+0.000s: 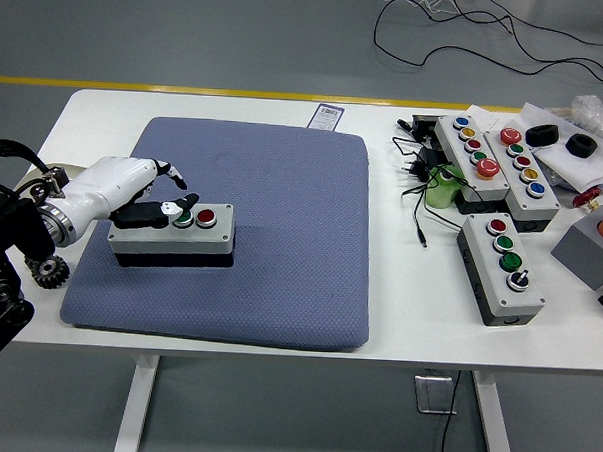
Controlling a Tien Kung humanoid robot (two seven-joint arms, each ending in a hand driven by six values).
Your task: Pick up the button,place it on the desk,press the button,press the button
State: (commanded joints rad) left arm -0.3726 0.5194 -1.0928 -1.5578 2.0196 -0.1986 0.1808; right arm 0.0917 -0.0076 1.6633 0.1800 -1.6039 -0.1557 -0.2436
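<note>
— Grey-blue mat (281, 235) on the white counter (397, 320); button box (171, 235) sits flat at the mat's left side.
— Left hand (133, 194)?
— Over the box's left end, fingers curled, holding nothing. A dark digit reaches onto the top near the green buttons; can't tell if it presses.
— Right hand?
— Out of sight.
— How would the box handle?
— Looks like rigid plastic, boxy, probably light with smooth sides. Best held across the long sides, clear of the buttons. May skid when pressed, though the mat should help.
— Other boxes?
— Spare boxes (502, 265) well apart, far right.
</note>
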